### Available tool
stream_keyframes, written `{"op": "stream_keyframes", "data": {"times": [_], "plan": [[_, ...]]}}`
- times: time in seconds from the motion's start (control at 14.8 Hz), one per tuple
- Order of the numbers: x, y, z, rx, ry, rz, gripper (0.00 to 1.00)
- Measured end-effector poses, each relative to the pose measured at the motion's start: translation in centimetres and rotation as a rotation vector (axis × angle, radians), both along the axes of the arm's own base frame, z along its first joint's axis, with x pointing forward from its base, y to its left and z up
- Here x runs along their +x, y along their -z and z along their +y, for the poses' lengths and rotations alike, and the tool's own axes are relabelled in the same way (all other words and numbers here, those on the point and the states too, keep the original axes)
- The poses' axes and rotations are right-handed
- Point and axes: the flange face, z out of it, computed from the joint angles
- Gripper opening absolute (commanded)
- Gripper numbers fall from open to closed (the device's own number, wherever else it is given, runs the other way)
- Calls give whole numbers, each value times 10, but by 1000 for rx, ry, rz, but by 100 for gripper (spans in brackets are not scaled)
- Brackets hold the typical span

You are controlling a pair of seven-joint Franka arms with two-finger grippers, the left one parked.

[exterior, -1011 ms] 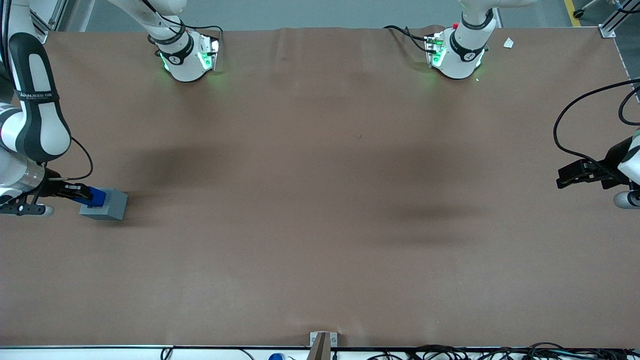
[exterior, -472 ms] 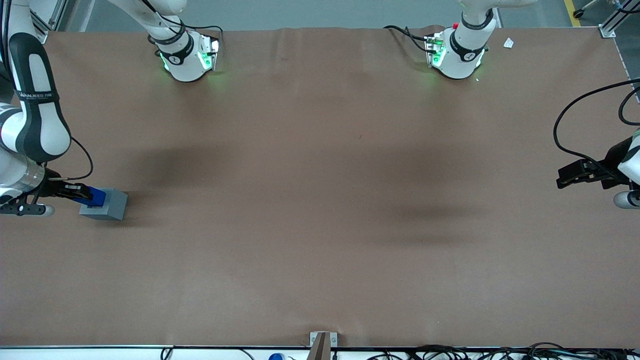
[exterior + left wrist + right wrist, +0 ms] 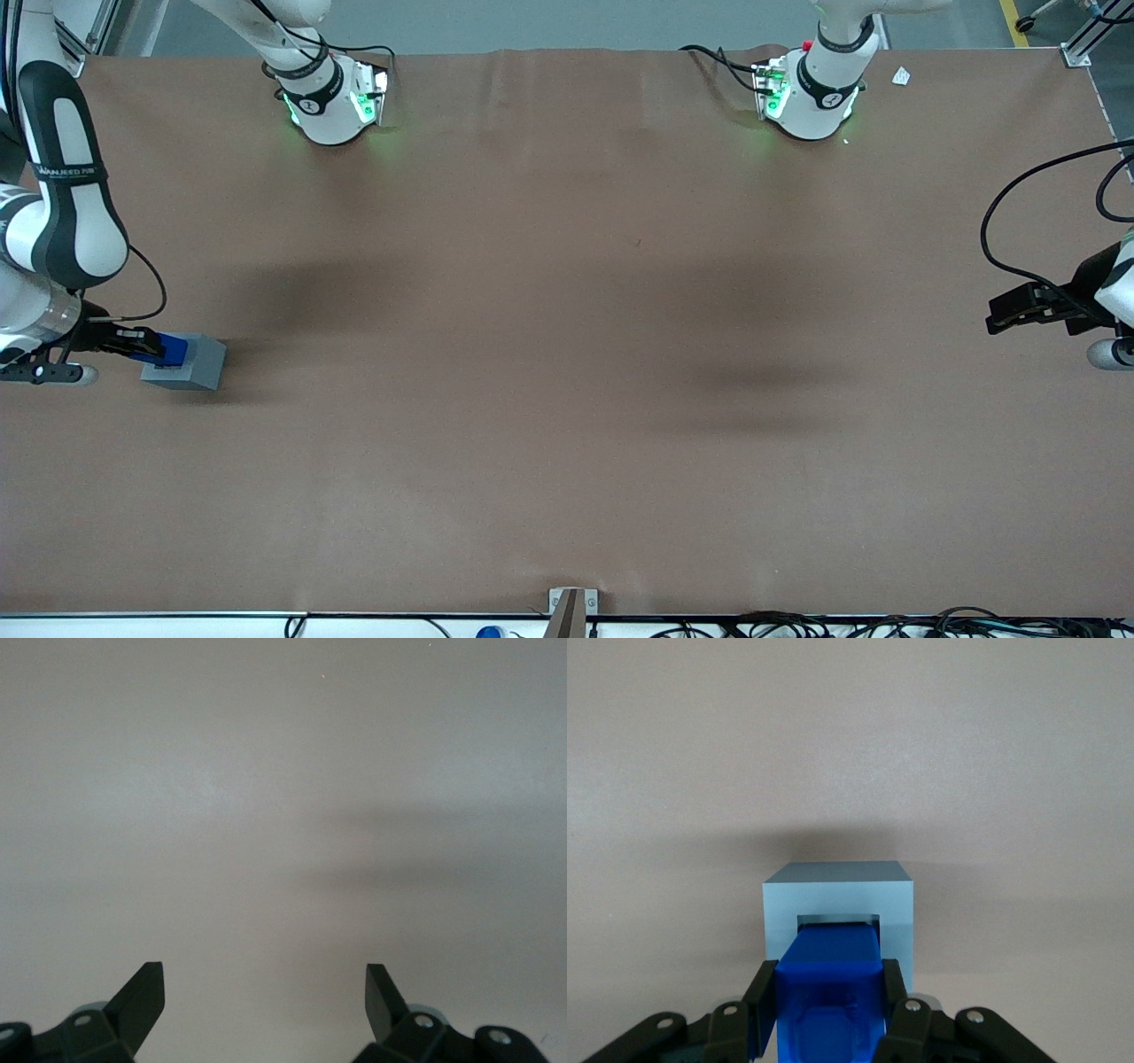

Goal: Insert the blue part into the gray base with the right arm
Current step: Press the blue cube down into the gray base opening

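Note:
The gray base [image 3: 188, 363] sits on the brown table at the working arm's end; it also shows in the right wrist view [image 3: 836, 890]. The blue part [image 3: 173, 349] stands in the base's top recess, partly sunk in, and also shows in the right wrist view [image 3: 830, 988]. My right gripper [image 3: 149, 344] is shut on the blue part, one finger [image 3: 764, 999] pressed against each side of it. The white and black right arm [image 3: 62, 213] rises above it at the view's edge.
The brown table cover [image 3: 567, 354] spreads wide toward the parked arm's end. Two white arm bases [image 3: 332, 102] with green lights stand at the table's edge farthest from the front camera. A small metal bracket [image 3: 571, 602] sits at the nearest edge.
The blue part has stayed at the same depth in the gray base, with the gripper still shut on it. The arm has shifted only a little.

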Motion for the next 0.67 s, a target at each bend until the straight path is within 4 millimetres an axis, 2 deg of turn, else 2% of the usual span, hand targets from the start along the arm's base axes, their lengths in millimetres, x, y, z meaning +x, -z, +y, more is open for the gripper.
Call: {"op": "stream_keyframes", "data": {"times": [0.4, 0.67], "plan": [[2, 3, 0, -3, -1, -11, 33], [2, 3, 0, -3, -1, -12, 26]]}}
